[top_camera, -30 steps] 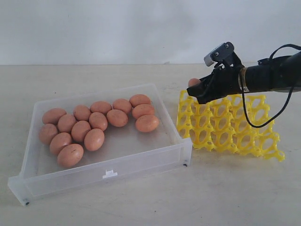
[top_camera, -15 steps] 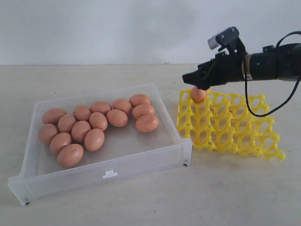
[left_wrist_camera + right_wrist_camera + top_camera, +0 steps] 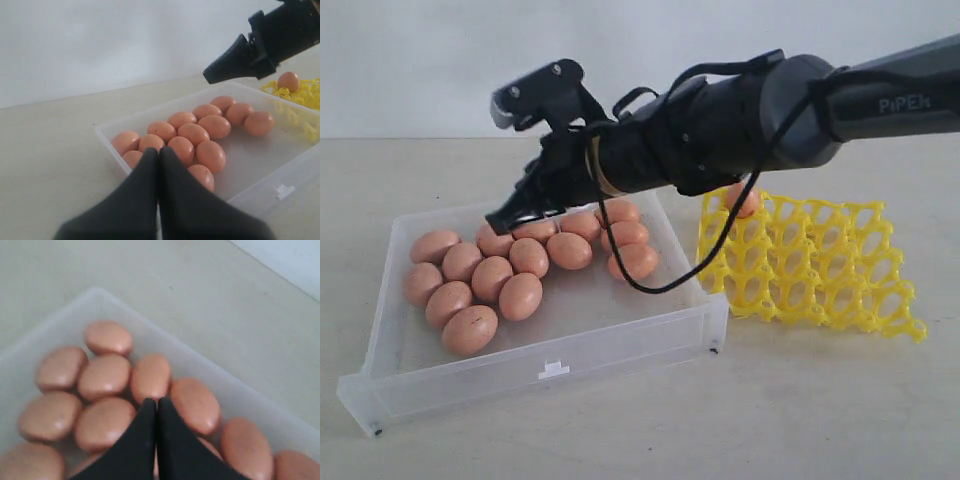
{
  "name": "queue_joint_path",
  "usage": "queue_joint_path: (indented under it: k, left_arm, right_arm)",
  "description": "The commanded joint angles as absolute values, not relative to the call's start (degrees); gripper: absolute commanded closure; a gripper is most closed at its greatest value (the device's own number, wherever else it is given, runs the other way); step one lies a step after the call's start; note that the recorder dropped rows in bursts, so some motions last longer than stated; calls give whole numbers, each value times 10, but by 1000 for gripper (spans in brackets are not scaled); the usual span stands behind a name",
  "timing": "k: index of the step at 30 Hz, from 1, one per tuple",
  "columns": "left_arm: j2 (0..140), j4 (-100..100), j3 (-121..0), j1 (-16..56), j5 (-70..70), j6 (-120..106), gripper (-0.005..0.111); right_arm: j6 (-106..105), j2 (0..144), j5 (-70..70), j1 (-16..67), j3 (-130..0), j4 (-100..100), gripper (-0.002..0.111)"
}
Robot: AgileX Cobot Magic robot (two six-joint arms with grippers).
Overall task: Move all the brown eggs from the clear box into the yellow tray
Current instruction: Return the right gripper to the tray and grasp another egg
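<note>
Right gripper [image 3: 510, 218] pressed together, empty, tips poised over the brown eggs [image 3: 520, 296] clustered in the clear box [image 3: 620, 345]; probably lining up the next pick. One egg [image 3: 744, 200] sits in a corner cup of the yellow tray [image 3: 840, 290], just beside the box.

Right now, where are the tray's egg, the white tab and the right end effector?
tray's egg [image 3: 288, 81]: left wrist view, shell middle.
white tab [image 3: 553, 369]: exterior view, its centre.
right end effector [image 3: 496, 226]: exterior view, shut fingertips.

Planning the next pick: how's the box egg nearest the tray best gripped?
Probably from above, gripping the egg across its narrow middle: it lies on its side at the cluster's end, with bare box floor in front and toward the tray.
</note>
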State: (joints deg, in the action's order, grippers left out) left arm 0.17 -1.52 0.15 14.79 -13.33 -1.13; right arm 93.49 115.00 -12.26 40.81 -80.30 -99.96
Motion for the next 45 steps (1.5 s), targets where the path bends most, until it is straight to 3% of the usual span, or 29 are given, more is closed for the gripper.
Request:
queue_joint_path:
  k: [1, 6, 8, 11, 14, 15, 19, 25, 27, 45]
  left_arm:
    - [0, -15, 0, 148, -131, -12, 111]
    - [0, -15, 0, 148, -131, -12, 111]
    - [0, -15, 0, 148, -131, -12, 111]
    - [0, -15, 0, 148, -131, -12, 111]
    - [0, -15, 0, 148, -131, -12, 111]
    - [0, -15, 0, 148, -131, -12, 111]
    - [0, -15, 0, 148, -131, -12, 111]
    - [0, -15, 0, 148, -131, -12, 111]
    - [0, -15, 0, 148, -131, -12, 111]
    - [0, -15, 0, 148, -131, -12, 111]
  right_arm:
    - [925, 1174, -93, 411, -858, -999, 108]
    - [668, 1188, 299, 437, -870, -962, 108]
    - [556, 1188, 369, 440, -889, -854, 108]
    - [166, 1186, 344, 425, -945, -463, 108]
    - [-247, 1196, 430, 398, -1028, 18, 108]
    - [-289, 1202, 457, 389, -1052, 102, 108]
    - [-315, 1248, 537, 385, -1157, 122, 105]
    - [-324, 1350, 650, 386, -1254, 72, 61]
    - [-293, 1371, 654, 387, -1267, 49, 53]
    - [-269, 1440, 582, 399, -1272, 48, 53]
